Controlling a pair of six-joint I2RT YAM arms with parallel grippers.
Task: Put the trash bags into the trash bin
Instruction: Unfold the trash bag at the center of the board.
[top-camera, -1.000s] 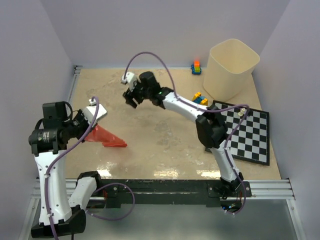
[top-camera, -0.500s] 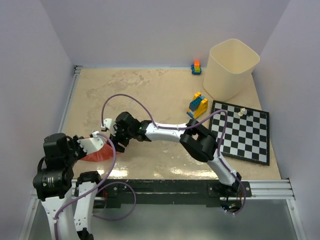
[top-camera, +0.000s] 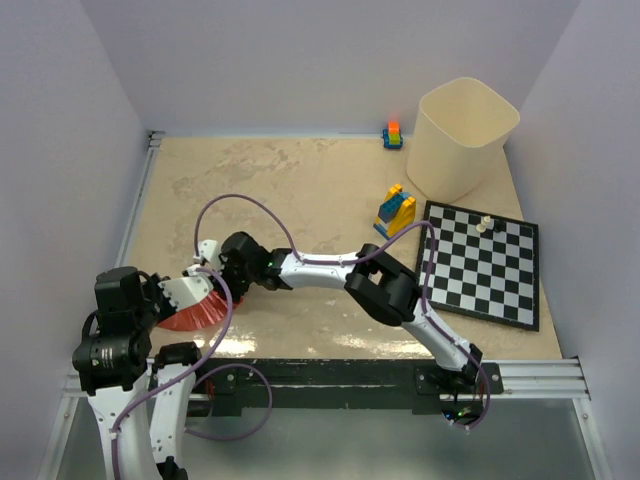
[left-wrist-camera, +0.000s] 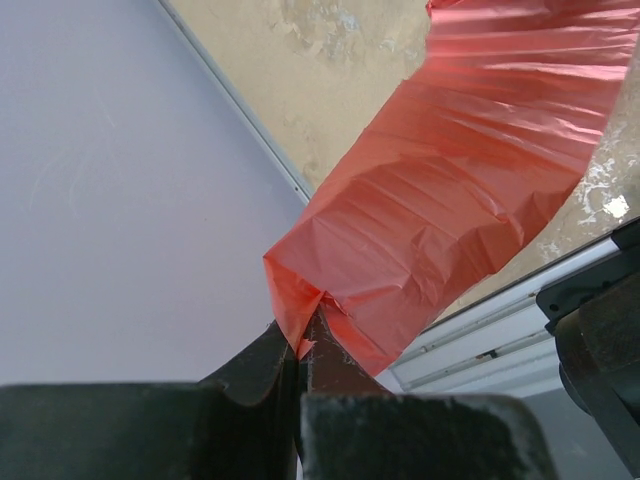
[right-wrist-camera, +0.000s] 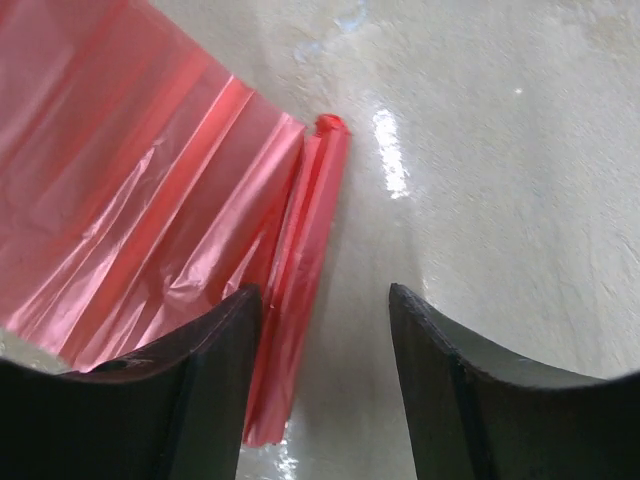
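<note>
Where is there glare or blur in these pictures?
Top external view: sharp and evenly lit, with glare on the table near its front edge. Right wrist view: a bright glare streak beside the trash bag; the open jaws are dark and soft. Left wrist view: the bag is sharp, the shut jaws underexposed.

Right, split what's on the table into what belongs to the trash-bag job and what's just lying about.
Job: red trash bag, pinched in the shut left gripper; open right gripper at its edge; cream trash bin.
Lying about: checkerboard with small pieces; yellow-and-blue blocks; small block stack beside the bin.
</note>
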